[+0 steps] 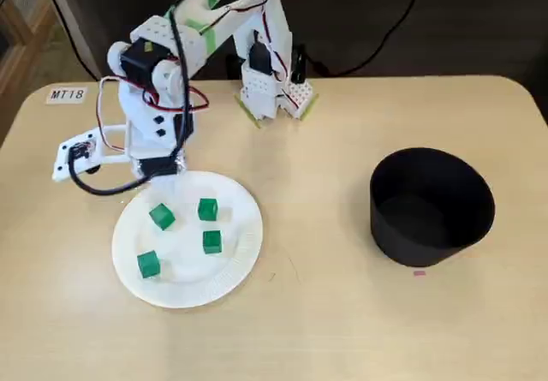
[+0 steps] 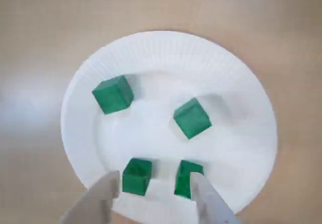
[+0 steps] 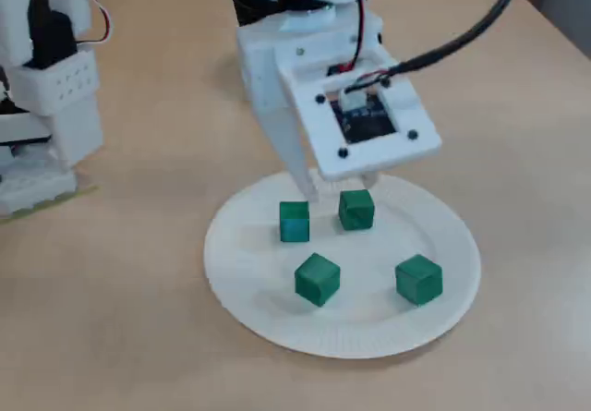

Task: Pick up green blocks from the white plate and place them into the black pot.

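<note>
Sitting on white plate [image 1: 184, 280]: four green cubes [image 1: 207, 209]

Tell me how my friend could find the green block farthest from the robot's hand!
Find the white plate below the robot arm in the fixed view from above. Of four on it, pick the green block by the lower-left rim. It sits farthest from the hand and closest to the plate's edge.

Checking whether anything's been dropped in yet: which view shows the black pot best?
A fixed view: the black pot shows whole, opening visible, no green seen inside. The remaining views miss it, framing the white plate.
</note>
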Action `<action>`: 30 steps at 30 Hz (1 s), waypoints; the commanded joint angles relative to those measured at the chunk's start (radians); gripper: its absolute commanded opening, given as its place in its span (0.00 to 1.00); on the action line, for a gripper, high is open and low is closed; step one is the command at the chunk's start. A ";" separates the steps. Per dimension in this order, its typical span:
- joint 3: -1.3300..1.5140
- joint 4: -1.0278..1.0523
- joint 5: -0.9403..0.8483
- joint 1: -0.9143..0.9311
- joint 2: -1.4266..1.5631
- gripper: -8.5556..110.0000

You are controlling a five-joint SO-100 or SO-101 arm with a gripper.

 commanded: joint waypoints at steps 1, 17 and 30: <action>-0.084 -0.006 -0.026 0.011 -0.029 0.33; -0.609 0.121 -0.117 -0.026 -0.430 0.31; -0.657 0.126 -0.123 -0.067 -0.555 0.29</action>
